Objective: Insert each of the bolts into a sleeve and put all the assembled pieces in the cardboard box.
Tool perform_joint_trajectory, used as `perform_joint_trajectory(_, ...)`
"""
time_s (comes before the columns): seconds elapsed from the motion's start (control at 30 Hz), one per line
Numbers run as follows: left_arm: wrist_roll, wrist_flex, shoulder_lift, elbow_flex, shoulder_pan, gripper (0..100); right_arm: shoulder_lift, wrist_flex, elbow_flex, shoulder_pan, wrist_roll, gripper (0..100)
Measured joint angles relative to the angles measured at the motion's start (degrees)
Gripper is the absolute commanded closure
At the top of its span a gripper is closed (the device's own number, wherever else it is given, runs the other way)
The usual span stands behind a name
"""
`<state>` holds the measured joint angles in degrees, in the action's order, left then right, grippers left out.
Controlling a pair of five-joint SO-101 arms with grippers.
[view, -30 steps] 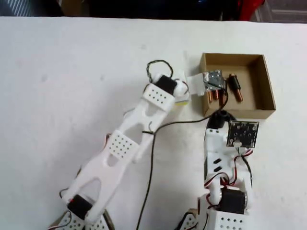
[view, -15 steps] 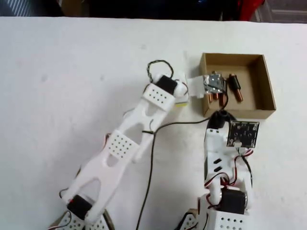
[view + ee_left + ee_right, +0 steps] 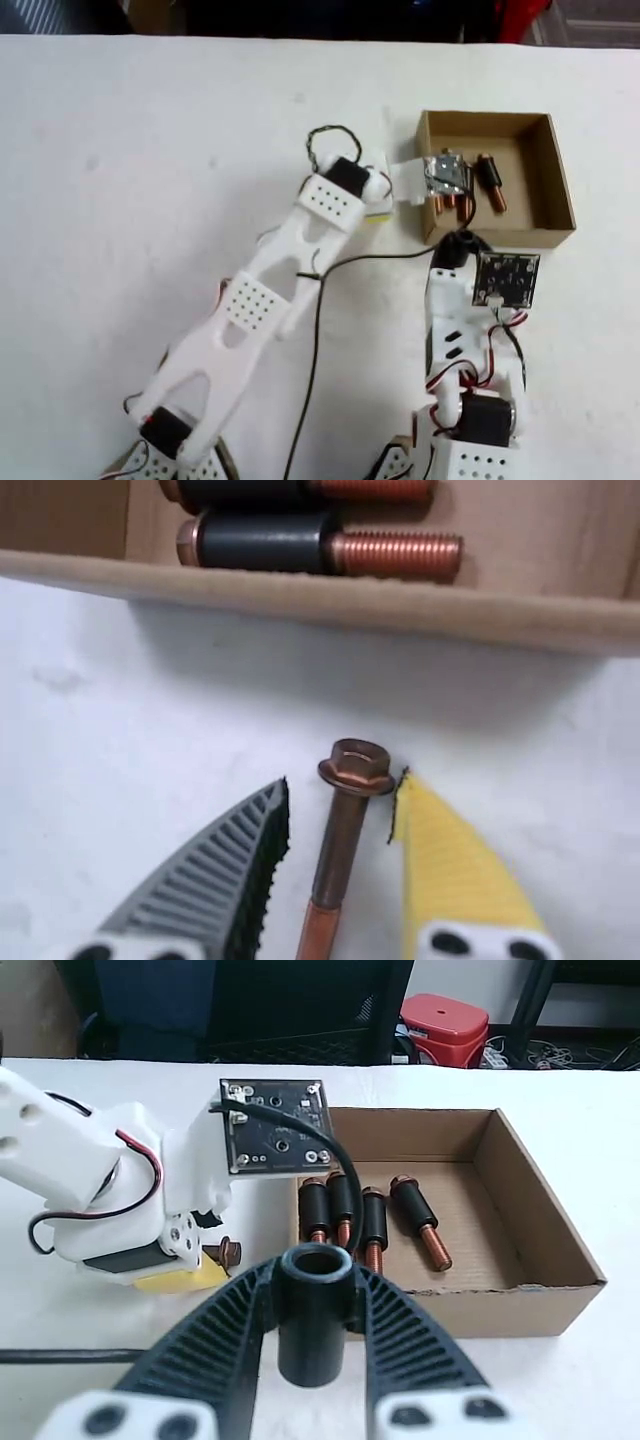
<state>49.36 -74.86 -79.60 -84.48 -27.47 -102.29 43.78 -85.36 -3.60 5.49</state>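
We see the right gripper clamped on a sleeve (black, upright), the left gripper apart around a bolt.

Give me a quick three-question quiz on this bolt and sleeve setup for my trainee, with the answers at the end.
1. How many assembled pieces lie in the cardboard box?
2. True or false: the right gripper is shut on a black sleeve.
3. The bare bolt at the left gripper is: A) inside the box, B) outside the box, near its wall, C) already in a sleeve.
Key: 1. Four. 2. True. 3. B.
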Motion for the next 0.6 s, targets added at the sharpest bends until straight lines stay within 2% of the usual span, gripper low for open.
perform_joint_trajectory(0.6,0.0,-0.4,0.0,-0.1,0.0,80,0.0,0.0,0.0,-0.3,0.4,98.1)
